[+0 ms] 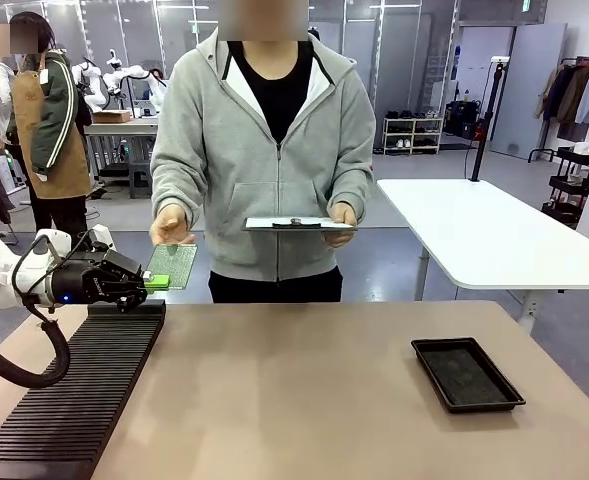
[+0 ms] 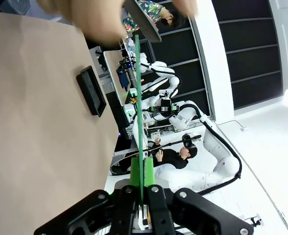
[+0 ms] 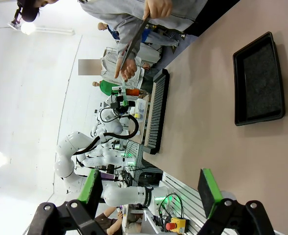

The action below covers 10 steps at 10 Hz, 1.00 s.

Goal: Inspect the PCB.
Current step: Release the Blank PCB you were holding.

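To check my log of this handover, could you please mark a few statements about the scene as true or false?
1. The left pincer is shut on the PCB. True.
2. The PCB lies in the black tray. False: it is held up in the air, away from the tray.
3. The right pincer is open. True.
4. Both of the person's hands hold the clipboard. False: one hand does; the other hand is at the PCB's top edge.
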Each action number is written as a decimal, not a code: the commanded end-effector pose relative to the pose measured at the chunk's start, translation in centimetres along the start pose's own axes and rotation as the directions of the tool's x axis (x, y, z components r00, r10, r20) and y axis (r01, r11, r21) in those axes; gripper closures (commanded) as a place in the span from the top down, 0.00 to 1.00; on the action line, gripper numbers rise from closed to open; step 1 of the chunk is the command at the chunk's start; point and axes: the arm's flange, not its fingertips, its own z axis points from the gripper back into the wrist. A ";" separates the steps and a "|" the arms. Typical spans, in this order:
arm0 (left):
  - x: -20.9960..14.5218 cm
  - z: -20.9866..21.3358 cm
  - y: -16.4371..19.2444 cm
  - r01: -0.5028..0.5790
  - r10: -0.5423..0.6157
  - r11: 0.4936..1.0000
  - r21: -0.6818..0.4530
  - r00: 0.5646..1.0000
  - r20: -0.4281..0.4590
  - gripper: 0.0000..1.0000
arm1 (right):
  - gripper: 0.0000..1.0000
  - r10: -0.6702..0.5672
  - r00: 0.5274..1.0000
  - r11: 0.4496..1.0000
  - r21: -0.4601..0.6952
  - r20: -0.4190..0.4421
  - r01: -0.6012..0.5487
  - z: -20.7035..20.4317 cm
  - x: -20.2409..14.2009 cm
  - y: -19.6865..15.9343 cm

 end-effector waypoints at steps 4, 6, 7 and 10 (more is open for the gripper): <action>-0.1 -0.1 0.0 0.000 0.000 1.000 0.009 1.000 0.004 0.04 | 1.00 0.001 1.000 1.000 0.004 0.000 -0.001 0.0 -0.1 0.0; -0.1 -0.1 0.0 0.000 0.000 1.000 0.009 1.000 0.004 0.04 | 1.00 0.001 1.000 1.000 0.004 0.000 -0.001 0.0 -0.1 0.0; -0.1 -0.1 0.0 0.000 0.000 1.000 0.009 1.000 0.004 0.04 | 1.00 0.001 1.000 1.000 0.004 0.000 -0.001 0.0 -0.1 0.0; -0.1 -0.1 0.0 0.000 0.000 1.000 0.009 1.000 0.004 0.04 | 1.00 0.001 1.000 1.000 0.004 0.000 -0.001 0.0 -0.1 0.0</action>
